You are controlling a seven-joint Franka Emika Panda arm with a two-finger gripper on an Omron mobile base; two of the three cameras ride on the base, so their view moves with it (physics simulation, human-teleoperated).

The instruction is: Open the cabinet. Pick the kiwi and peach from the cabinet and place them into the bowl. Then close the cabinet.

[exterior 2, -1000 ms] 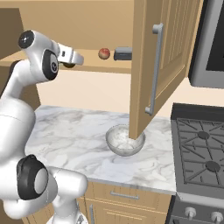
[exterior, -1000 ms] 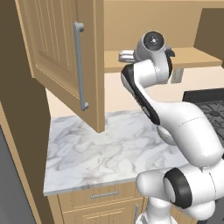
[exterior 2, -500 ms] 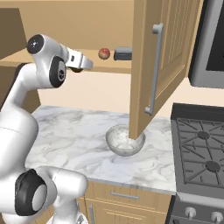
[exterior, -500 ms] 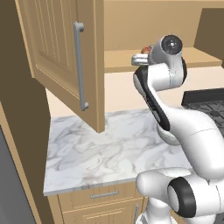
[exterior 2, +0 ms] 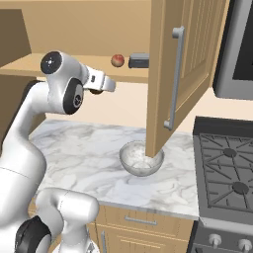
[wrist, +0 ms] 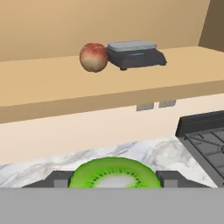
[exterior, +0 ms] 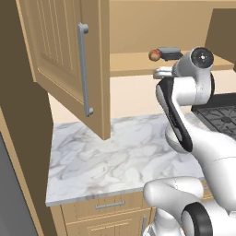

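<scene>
The cabinet stands open, its left door [exterior: 64,60] and right door [exterior 2: 183,69] swung out over the counter. In the hand view a green kiwi [wrist: 114,174] sits between my two fingertips, so my gripper [wrist: 114,179] is shut on it. The gripper [exterior 2: 106,85] hangs just below and in front of the cabinet shelf [wrist: 52,87]. The peach [wrist: 93,57] rests on that shelf, red-orange and round, also seen as the peach [exterior 2: 117,60] from the base. The grey bowl [exterior 2: 129,157] stands on the marble counter, partly hidden behind the right door's lower corner.
A flat dark grey block [wrist: 135,54] lies on the shelf right beside the peach. A black stove [exterior 2: 227,173] adjoins the counter on the right. The marble counter [exterior: 106,152] has drawers [exterior: 109,204] below its front edge.
The arm has swung the gripper with the kiwi to the right and slightly down, along the front of the shelf. Peach, block, bowl and doors have stayed put.
</scene>
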